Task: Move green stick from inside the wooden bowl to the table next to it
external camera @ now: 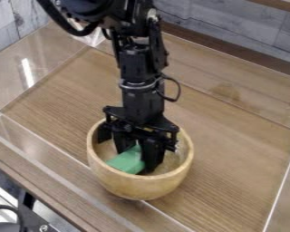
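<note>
The black robot arm [138, 54] reaches steeply down into the wooden bowl [141, 182], which sits on the brown table [62, 100] near its front edge. The claw [138, 152] is inside the bowl, its jaws drawn narrow around the upper end of the green stick [126, 162]. The stick lies within the bowl, toward its left inner wall. Clear low walls [33, 63] edge the table

Lab bench — acrylic walls [39, 72]
</note>
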`<state>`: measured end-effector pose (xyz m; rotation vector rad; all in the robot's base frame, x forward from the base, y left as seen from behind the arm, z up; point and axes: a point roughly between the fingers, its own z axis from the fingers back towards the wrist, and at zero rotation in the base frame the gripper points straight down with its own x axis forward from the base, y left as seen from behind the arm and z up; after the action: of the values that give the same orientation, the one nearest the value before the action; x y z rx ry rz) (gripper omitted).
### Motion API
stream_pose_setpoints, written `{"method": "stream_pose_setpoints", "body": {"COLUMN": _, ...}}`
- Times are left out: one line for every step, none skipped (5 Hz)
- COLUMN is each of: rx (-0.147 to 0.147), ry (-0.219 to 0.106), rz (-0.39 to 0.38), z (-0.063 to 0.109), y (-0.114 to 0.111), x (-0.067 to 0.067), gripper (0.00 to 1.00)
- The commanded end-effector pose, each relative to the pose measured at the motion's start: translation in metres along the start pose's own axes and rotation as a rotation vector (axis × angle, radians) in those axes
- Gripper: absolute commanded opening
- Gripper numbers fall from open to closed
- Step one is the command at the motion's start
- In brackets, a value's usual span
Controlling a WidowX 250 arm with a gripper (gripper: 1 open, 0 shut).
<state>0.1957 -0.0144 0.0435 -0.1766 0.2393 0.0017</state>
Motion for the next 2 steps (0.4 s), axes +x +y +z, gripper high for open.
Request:
{"method": "stream_pose_setpoints", "body": {"rx": -0.006, "ry": -0.043, "rz": -0.002, "z": 0.0134, "y": -0.0007, "x": 0.0034, "gripper": 0.0}}
{"method": "stream_pose_setpoints", "body": {"rx": -0.018, "ry": -0.059, "rz": 0.001, "z": 0.0231, "y": -0.0019, "x": 0.0032, "gripper": 0.0}}
